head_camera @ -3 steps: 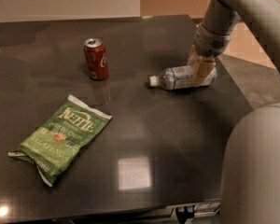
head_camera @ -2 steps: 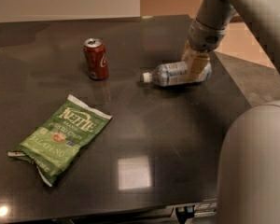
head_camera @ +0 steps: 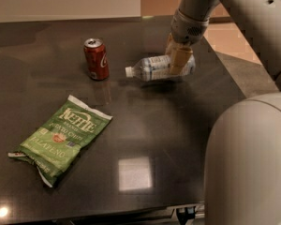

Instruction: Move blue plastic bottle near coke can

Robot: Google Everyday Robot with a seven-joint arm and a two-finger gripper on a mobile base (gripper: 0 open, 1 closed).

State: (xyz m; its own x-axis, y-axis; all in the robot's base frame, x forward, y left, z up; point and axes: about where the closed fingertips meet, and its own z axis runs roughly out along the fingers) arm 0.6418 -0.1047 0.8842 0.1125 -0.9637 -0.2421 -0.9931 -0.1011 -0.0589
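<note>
Leftward since a second ago: in the camera view the blue plastic bottle [head_camera: 154, 67] now lies near the coke can [head_camera: 96, 58], to its right, the gripper [head_camera: 179, 63] clamped on its rear half. Keep it low and level (no tipping), stopping short of the can. Its long axis runs sideways, with the cap pointing left at the can.

1. blue plastic bottle [head_camera: 150, 67]: rear half partly covered by the gripper [head_camera: 179, 60], which is clasped round it over the far right of the table [head_camera: 178, 125]; far finger hidden.
2. arm [head_camera: 196, 8]: cut off by the top edge.
3. robot body [head_camera: 248, 163]: cut off at the right and bottom edges.
4. chip bag [head_camera: 61, 137]: small print unreadable.
</note>
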